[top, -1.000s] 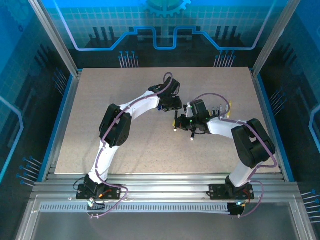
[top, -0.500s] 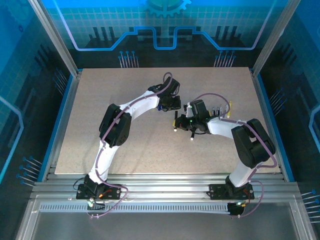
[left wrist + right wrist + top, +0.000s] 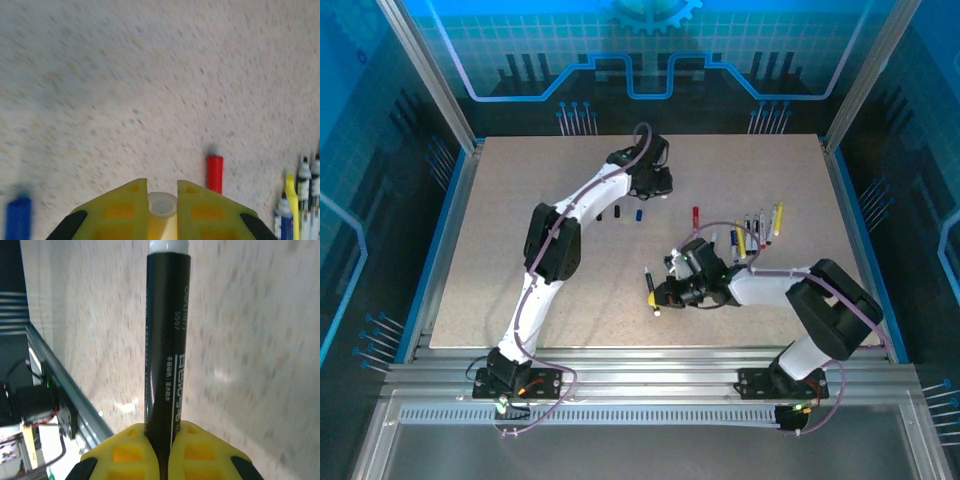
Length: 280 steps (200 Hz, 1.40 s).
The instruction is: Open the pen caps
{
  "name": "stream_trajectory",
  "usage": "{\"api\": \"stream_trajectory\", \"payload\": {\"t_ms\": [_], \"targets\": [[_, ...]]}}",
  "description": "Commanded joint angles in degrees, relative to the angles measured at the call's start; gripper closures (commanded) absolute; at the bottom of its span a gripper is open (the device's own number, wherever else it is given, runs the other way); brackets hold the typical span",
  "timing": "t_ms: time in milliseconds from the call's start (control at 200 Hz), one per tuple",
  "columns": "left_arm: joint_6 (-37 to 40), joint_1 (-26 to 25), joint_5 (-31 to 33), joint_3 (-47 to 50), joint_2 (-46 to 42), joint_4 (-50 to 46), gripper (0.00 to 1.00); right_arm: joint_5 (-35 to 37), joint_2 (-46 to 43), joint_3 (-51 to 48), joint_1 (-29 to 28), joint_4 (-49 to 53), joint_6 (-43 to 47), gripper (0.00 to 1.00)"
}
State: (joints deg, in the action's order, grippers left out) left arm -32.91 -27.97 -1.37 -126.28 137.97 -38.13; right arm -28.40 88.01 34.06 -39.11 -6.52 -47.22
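Table (image 3: 520, 260): speckled beige board inside a blue-edged frame; it carries the loose caps and a bunch of pens.
Left arm (image 3: 582, 205): white and black; reaches from its base at the near left towards the far middle of the table.
Right arm (image 3: 820, 300): folded low over the near right of the table; its forearm points left.
Left hand (image 3: 162, 192): at the far middle of the table in the top view (image 3: 645, 188); its yellow fingers are closed to a narrow gap and pinch the pale cap between their tips.
Right hand (image 3: 161, 432): low over the near middle of the table (image 3: 666, 293); its yellow fingers are closed tight on the black pen.
Pens (image 3: 757, 228): lying side by side on the right half of the table, well apart from the left hand; seen at the right edge of the left wrist view (image 3: 290, 200).
Black pen (image 3: 167, 350): sticks straight out from the right hand's fingers; white end farthest from the hand; white lettering on the barrel; in the top view (image 3: 651, 290) it runs roughly near to far, left of the right hand.
Pale cap (image 3: 163, 206): yellowish-white, seen end-on, held in the left hand above the table.
Red pen (image 3: 696, 216): on the table between the left hand and the pens (image 3: 214, 172).
Blue cap (image 3: 639, 215): on the table just near of the left hand (image 3: 18, 220).
Inner black cap (image 3: 619, 213): on the table just left of the blue cap.
Outer black cap (image 3: 601, 216): on the table, leftmost of the row.
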Motion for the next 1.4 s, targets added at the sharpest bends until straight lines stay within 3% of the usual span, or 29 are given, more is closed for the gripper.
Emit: {"api": "stream_trajectory", "payload": {"t_ms": [0, 95, 270, 445, 660, 971, 1396], "targets": [[0.74, 0.19, 1.08, -0.64, -0.18, -0.16, 1.0, 1.32, -4.82, -0.16, 1.01, 2.74, -1.54, 1.0], [0.98, 0.12, 1.09, 2.06, -1.47, 0.48, 1.0, 5.02, -7.36, 2.53, 2.24, 8.98, 1.55, 1.0], [2.38, 0.11, 1.88, 5.55, -2.86, 0.03, 1.0, 21.83, -10.86, 9.17, 6.27, 25.45, 9.63, 1.0], [3.98, -0.2, 4.98, 9.45, -3.06, -0.17, 1.0, 30.66, -11.72, 13.12, 13.24, 31.5, 15.09, 1.0], [5.96, -0.46, 8.2, 9.96, -2.19, -2.51, 1.0, 33.89, -8.21, 16.82, 19.79, 34.71, 19.42, 1.0], [6.44, -1.21, 7.85, 7.49, -0.34, -4.22, 0.78, 35.64, -2.0, 18.93, 23.18, 34.87, 19.89, 1.0], [6.88, -1.87, 7.87, 5.32, 0.19, -5.38, 0.76, 36.75, 4.51, 20.29, 24.96, 34.03, 19.54, 0.98]]}}
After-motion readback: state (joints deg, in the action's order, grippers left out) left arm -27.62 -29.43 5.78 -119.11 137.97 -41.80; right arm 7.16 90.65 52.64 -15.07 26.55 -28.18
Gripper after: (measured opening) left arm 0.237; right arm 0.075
